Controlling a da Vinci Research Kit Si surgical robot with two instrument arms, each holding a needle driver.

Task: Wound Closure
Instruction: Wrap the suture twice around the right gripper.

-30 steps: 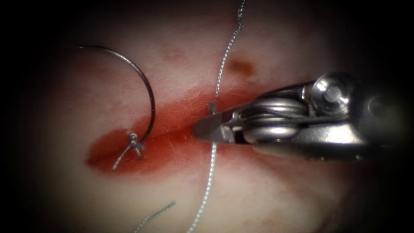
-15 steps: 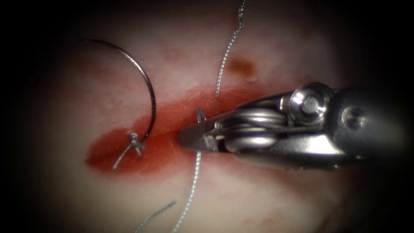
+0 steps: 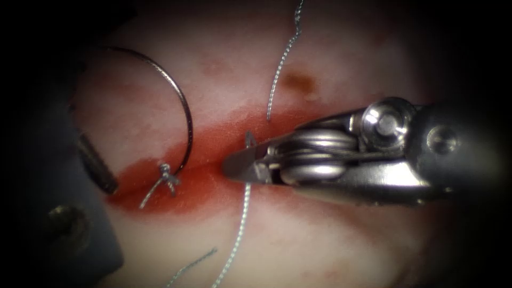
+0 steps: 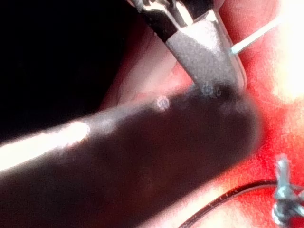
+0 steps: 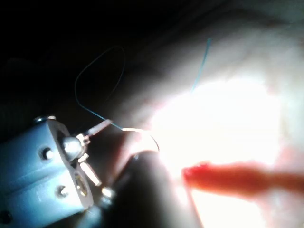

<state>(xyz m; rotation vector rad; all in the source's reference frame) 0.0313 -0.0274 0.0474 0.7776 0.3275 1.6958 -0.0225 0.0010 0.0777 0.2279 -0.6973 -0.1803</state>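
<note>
My right tool [image 3: 242,162] comes in from the right over the middle of the red cut [image 3: 186,184], jaws shut on the thread [image 3: 241,224]. A short stub stands above the jaws and the long strand trails down toward the front. The curved needle [image 3: 184,106] lies free on the tissue [image 3: 330,48] at the cut's left part, held by neither tool. Its lower end meets a knot [image 3: 168,177] at the cut. My left tool [image 3: 101,176] is a dark tip at the left, beside the cut's left end and apart from the needle. The needle [image 4: 228,197] and knot [image 4: 285,190] also show in the left wrist view.
Another strand [image 3: 280,69] runs from the far side down to the cut's edge. A loose cut end of thread [image 3: 192,264] lies in front of the cut. Red fluid [image 3: 213,138] stains the tissue around the cut. A brown spot [image 3: 298,81] marks the tissue behind the right tool.
My right tool has moved left along the cut, dragging the held thread with it. The left tool has come into view from the left. The needle has stayed where it was.
</note>
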